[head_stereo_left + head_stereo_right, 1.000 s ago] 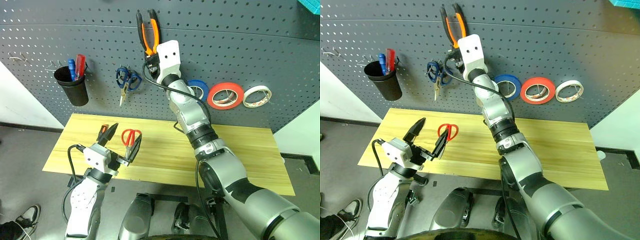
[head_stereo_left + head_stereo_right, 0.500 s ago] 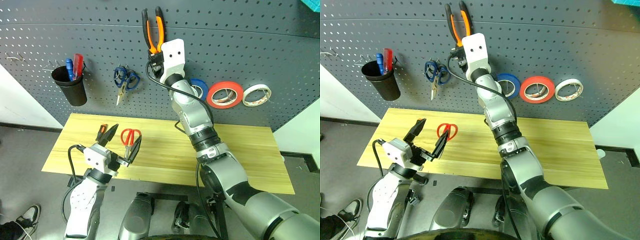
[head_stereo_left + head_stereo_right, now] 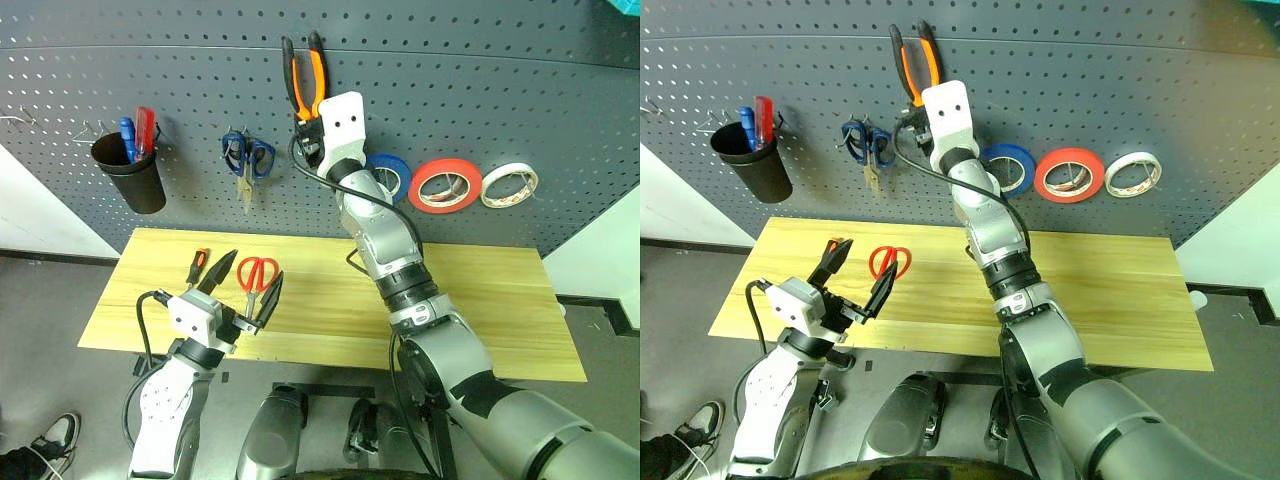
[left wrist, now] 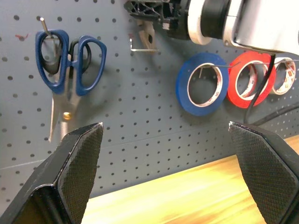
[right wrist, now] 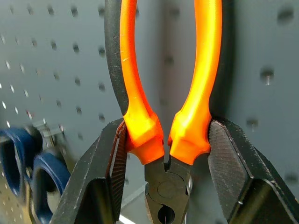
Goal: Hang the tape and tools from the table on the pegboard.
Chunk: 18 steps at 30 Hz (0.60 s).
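Note:
My right gripper [image 3: 310, 127] is raised against the dark pegboard [image 3: 500, 100] and is shut on the pliers [image 3: 305, 75]. It grips them at the base of the orange-and-black handles [image 5: 133, 93], which point up. The pliers' nose [image 4: 148, 37] sits by a thin hook [image 4: 135, 49]; I cannot tell whether it rests on it. The blue tape [image 3: 1005, 170] hangs on the board just right of that arm. The red-handle scissors [image 3: 257, 272] and the orange screwdriver [image 3: 197, 264] lie on the wooden table [image 3: 480, 300]. My left gripper [image 3: 250, 275] hovers open above the table's near left, holding nothing.
On the pegboard hang a black cup [image 3: 128, 180] holding a blue and a red screwdriver, blue-handle scissors [image 3: 247, 160], a red tape roll [image 3: 445, 185] and a white roll [image 3: 510, 185]. A shoe [image 3: 40, 440] shows on the floor at the lower left.
My right gripper has sunk a little along the pegboard with the pliers still in it. The whole view has shifted slightly. The left arm has kept still.

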Each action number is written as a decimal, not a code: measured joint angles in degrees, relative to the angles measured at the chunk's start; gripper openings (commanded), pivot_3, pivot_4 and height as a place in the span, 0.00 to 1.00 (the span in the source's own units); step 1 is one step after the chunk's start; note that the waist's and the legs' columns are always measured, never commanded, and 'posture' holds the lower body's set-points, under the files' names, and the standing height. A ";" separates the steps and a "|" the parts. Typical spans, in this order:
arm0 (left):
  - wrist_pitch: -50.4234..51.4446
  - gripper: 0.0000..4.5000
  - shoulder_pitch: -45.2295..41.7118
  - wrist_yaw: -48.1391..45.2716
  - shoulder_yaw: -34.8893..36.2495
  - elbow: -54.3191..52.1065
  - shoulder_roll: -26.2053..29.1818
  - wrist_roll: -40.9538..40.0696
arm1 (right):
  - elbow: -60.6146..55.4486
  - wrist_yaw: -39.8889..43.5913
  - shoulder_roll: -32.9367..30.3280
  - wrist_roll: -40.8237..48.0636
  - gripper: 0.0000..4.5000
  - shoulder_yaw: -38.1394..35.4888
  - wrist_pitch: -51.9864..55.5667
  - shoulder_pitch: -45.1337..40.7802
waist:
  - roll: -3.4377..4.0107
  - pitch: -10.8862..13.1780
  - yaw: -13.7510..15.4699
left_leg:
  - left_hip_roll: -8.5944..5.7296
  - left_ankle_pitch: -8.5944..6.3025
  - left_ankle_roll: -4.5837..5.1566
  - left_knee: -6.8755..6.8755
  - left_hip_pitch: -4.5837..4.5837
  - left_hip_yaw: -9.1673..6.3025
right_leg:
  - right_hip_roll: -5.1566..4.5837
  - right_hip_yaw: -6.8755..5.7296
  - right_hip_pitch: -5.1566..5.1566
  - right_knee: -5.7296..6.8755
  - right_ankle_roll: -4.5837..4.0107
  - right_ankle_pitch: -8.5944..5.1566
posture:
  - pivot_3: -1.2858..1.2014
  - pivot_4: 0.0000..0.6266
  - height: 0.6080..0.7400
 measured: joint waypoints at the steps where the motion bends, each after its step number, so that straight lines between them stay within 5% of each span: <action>1: 0.01 1.00 0.17 0.00 -0.01 -0.12 0.00 0.00 | -0.05 0.00 0.25 -0.06 0.47 0.05 0.33 0.84 | 0.01 0.12 -0.04 | 0.02 0.00 0.00 0.00 -0.01 0.00 | 0.00 0.00 -0.02 0.00 0.00 0.00 | 0.68 0.31 0.51; 14: 0.04 1.00 0.21 0.03 -0.34 -0.21 0.00 0.01 | -1.71 1.30 1.46 -0.08 0.47 0.43 2.05 1.35 | 0.00 0.50 -1.12 | 0.04 -0.01 0.01 -0.10 -0.14 0.03 | 0.03 0.01 -0.14 -0.09 0.03 -0.01 | 0.68 0.30 0.51; 18: 0.03 1.00 -0.03 0.05 -0.33 -0.21 0.00 0.03 | -1.83 1.80 1.52 -0.07 0.73 0.44 2.43 1.38 | -0.01 0.53 -1.50 | 0.04 -0.03 0.04 -0.13 -0.17 0.04 | 0.04 0.02 -0.15 -0.16 0.04 -0.01 | 0.68 0.30 0.51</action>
